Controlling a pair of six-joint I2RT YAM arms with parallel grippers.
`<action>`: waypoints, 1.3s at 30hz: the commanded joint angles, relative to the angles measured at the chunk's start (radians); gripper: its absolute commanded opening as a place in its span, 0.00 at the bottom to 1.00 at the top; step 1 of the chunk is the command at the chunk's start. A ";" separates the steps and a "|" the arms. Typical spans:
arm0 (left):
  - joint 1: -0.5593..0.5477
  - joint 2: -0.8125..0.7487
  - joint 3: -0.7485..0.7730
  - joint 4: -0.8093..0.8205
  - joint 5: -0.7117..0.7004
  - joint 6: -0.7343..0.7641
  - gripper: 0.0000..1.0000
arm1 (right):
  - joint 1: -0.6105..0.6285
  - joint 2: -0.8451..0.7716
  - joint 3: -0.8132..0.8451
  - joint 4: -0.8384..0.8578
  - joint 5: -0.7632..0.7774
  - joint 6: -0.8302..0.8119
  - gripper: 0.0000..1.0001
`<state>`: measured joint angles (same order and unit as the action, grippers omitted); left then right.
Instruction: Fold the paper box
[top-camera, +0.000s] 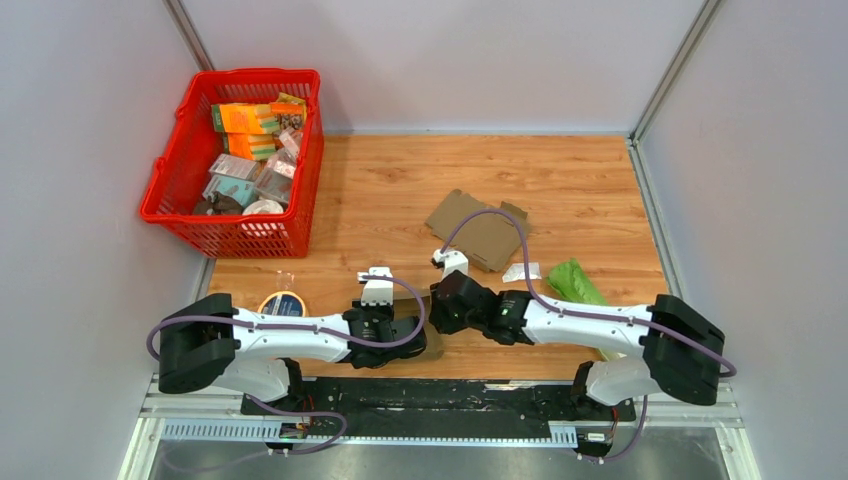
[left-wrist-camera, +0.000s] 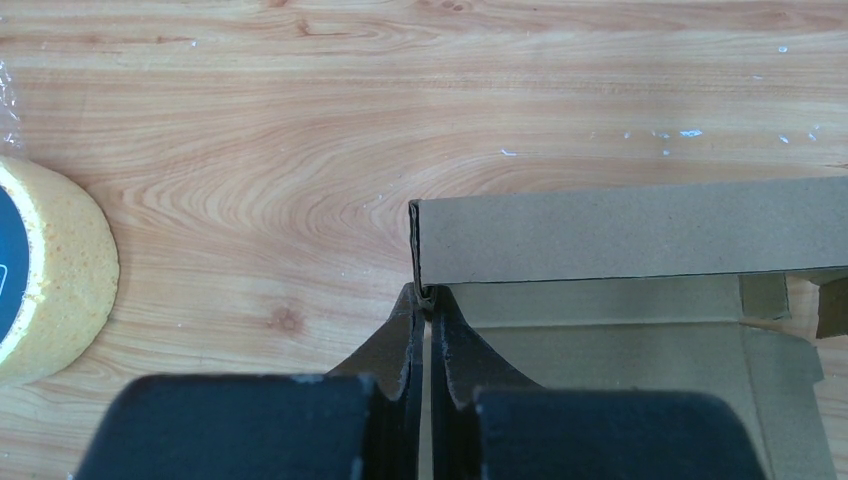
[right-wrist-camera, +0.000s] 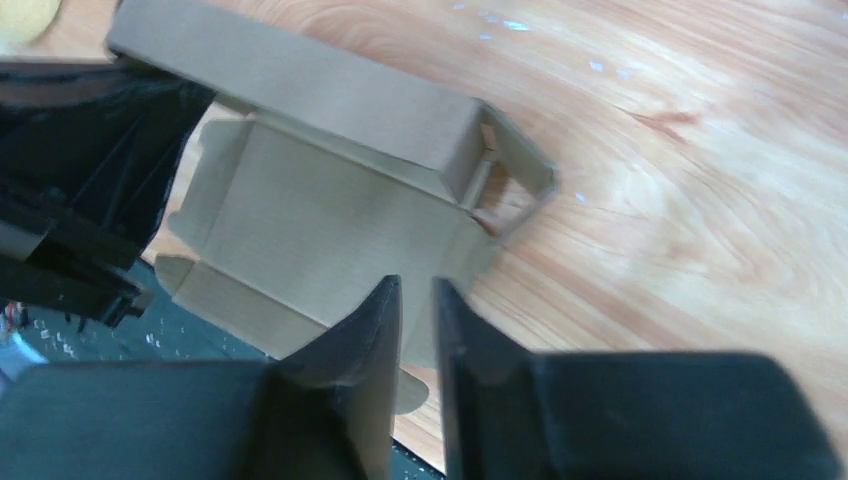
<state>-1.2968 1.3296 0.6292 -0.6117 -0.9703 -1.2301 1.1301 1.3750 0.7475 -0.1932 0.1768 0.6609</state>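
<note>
The paper box (left-wrist-camera: 640, 330) is brown cardboard, lying partly folded at the table's near edge, with one long wall (left-wrist-camera: 620, 232) standing up. My left gripper (left-wrist-camera: 428, 300) is shut on the near left corner of that wall. In the top view it (top-camera: 418, 345) sits over the box (top-camera: 434, 344), which is mostly hidden under both grippers. My right gripper (right-wrist-camera: 415, 290) hovers over the box's flat base panel (right-wrist-camera: 320, 215), its jaws a narrow gap apart with nothing between them. It meets the left gripper in the top view (top-camera: 440, 305).
A second flat cardboard blank (top-camera: 480, 228) lies mid-table. A red basket (top-camera: 165, 205) of packets stands at the back left. A round roll of yellowish tape lies left of the box. A green packet (top-camera: 575, 283) and a white scrap (top-camera: 522, 271) lie right.
</note>
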 joint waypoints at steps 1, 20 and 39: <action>-0.012 -0.004 0.012 -0.017 -0.013 -0.020 0.00 | 0.002 -0.077 0.044 -0.143 0.168 -0.015 0.37; -0.019 0.016 0.032 -0.031 -0.015 -0.040 0.00 | 0.007 0.147 0.148 -0.094 0.303 -0.030 0.24; -0.030 0.025 0.038 -0.033 -0.022 -0.043 0.00 | 0.030 0.154 0.237 -0.192 0.159 0.143 0.02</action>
<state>-1.3098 1.3613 0.6426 -0.6491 -0.9836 -1.2602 1.1507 1.5185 0.9257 -0.4187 0.3752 0.7292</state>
